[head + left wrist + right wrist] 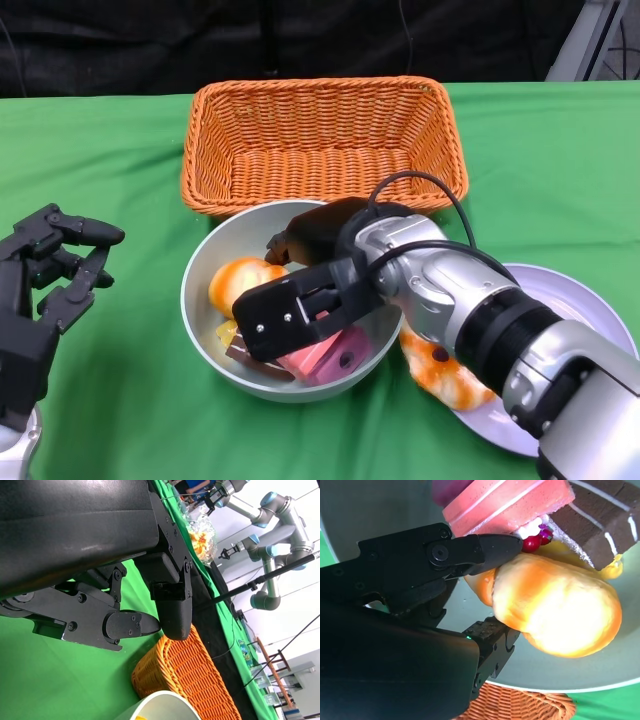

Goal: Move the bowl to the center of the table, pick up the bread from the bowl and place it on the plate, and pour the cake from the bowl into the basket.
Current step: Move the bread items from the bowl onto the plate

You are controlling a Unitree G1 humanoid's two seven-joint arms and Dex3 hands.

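Bowl (205,300) sits mid-table (120,400), touching the orange basket (320,140) at its 12 o'clock; the plate (570,300) lies at its 3 o'clock with an orange-white piece of bread (440,375) on its near rim. I see my right hand (300,300) reaching inside the bowl, fingers (490,550) open around the orange bread roll (560,610) beside the pink cake (505,500) and chocolate cake (600,525). My left hand (45,280) hovers at 9 o'clock, holding nothing, fingers closed.

Head view, high and looking down across the green desk (110,400) toward the basket (320,140); right wrist view, very close inside the bowl (380,510); left wrist view, low along the desk, sharing basket and bowl rim.
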